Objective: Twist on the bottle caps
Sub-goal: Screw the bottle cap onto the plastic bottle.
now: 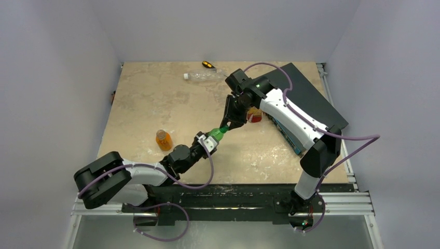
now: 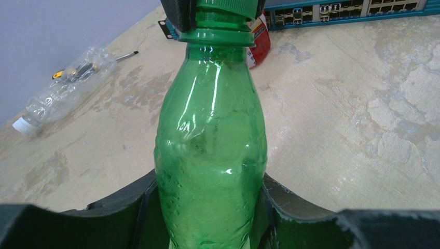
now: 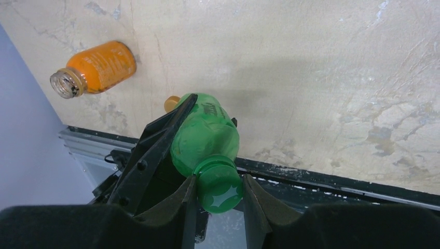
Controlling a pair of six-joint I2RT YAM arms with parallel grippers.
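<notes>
Left arm is reaching low across the desk (image 1: 155, 98), forward and to the right. Its tool (image 1: 210, 138) is clamping the lower body of the green bottle (image 1: 218, 133), jaws partly closed on it. The bottle is tilting up off the desk, neck aimed at the right tool. Uncapped orange bottle (image 1: 164, 140) is sitting just left of that tool, not touching it. Right arm is arching over from the right, wrist bent down. Its tool (image 1: 226, 126) is pinching the dark green cap (image 3: 219, 188) on the bottle's neck. Clear bottle (image 1: 203, 76) is lying at the far edge, well apart.
</notes>
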